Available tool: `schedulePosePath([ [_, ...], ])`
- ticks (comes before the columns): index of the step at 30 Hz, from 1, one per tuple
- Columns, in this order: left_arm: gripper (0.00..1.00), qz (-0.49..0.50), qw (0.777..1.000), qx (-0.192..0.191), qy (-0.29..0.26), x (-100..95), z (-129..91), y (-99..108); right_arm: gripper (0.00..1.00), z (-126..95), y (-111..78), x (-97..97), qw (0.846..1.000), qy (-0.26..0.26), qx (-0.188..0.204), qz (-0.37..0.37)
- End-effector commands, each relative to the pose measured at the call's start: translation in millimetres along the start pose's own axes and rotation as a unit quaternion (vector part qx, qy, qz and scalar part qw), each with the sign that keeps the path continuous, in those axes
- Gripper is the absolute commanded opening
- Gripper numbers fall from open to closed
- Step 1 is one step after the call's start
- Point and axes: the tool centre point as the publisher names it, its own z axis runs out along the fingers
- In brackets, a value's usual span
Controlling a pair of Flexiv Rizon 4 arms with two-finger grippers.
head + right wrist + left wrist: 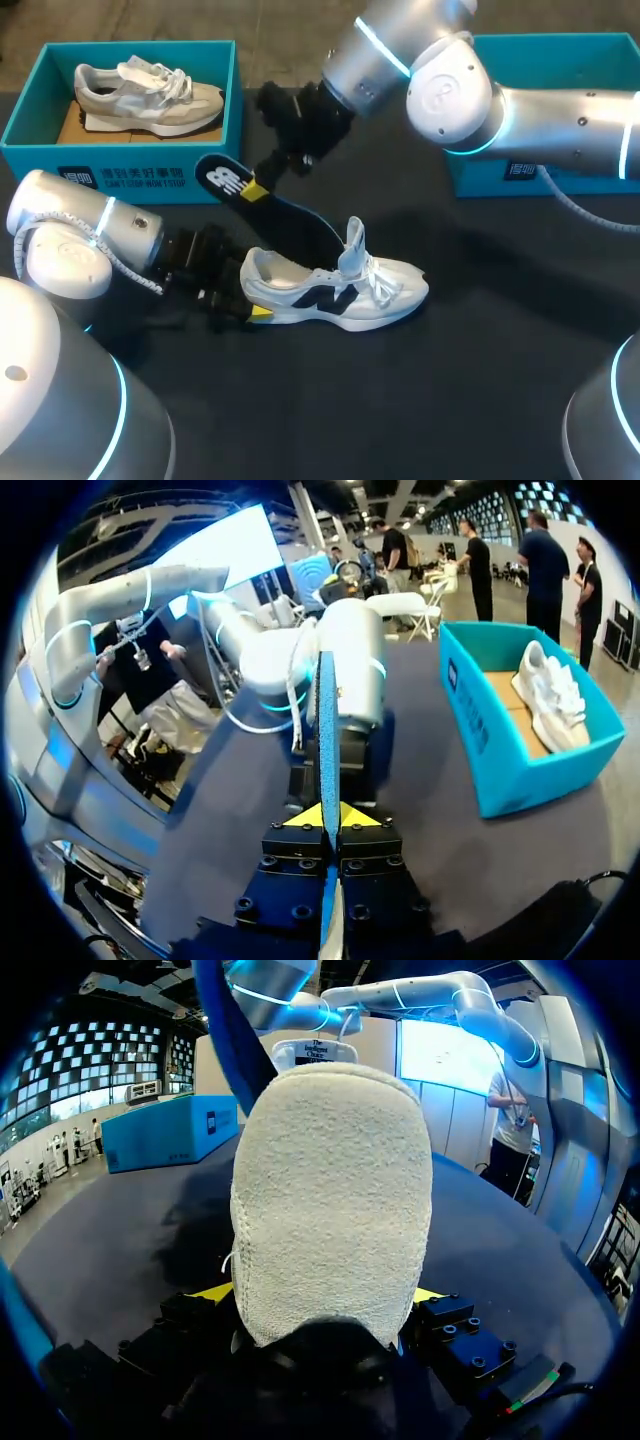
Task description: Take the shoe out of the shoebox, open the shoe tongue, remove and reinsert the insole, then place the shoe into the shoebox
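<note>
**Insole pinched above the shoe, heel clamped from the left**

At the far left of the head view, an open teal left shoebox (pixel 28 135) sits at the back of the dark table (pixel 470 400). A pale second shoe (pixel 150 95) lies inside it sole down. The right wrist view shows the same box (pixel 490 740) and shoe (pixel 550 695) off to one side of its fingers, with the cardboard floor of the box visible.

In front of that box, the left arm (pixel 80 235) comes in low over the table. The left gripper (pixel 255 312) is at the heel of the white shoe (pixel 340 290), which stands upright on the table outside both boxes, toe pointing right and tongue raised. From above only one yellow tip shows. The left wrist view settles it: the shoe's fuzzy heel (pixel 330 1200) fills the picture, with a yellow fingertip (pixel 212 1291) pressed against each side.

The dark blue insole (pixel 270 205) slants up and left from the shoe's opening. How far its lower end sits inside cannot be told. The right gripper (pixel 255 190) pinches it near the raised end. In the right wrist view the insole (pixel 327 730) is seen edge-on, a thin blade squeezed between the two yellow tips (pixel 300 818), with the left arm (pixel 340 660) ahead. The left wrist view catches it only as a blue strip (pixel 232 1040) rising past the heel.

The right arm (pixel 450 90) crosses in front of the right shoebox (pixel 480 175), hiding its inside.
</note>
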Motion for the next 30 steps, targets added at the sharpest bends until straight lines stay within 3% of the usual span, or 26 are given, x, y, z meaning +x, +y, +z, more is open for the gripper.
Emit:
schedulePosePath([
  [1,0.00,0.000,1.000,-0.001,0.000,-1.4,3.1,3.2,0.00,-4.4,12.1,-6.8,1.000,0.006,0.001,-0.006],
  [21,0.00,0.000,1.000,-0.001,0.000,-1.4,3.1,3.2,0.00,-4.4,12.1,-6.8,1.000,0.006,0.001,-0.006],
  [24,0.00,0.000,1.000,-0.001,0.000,-1.4,3.1,3.2,0.00,-19.2,14.4,-16.5,1.000,0.009,-0.021,0.007],
  [30,0.00,0.000,1.000,-0.001,0.000,-1.4,3.1,3.2,0.00,-50.7,29.1,-22.9,0.999,0.022,-0.016,0.021],
])
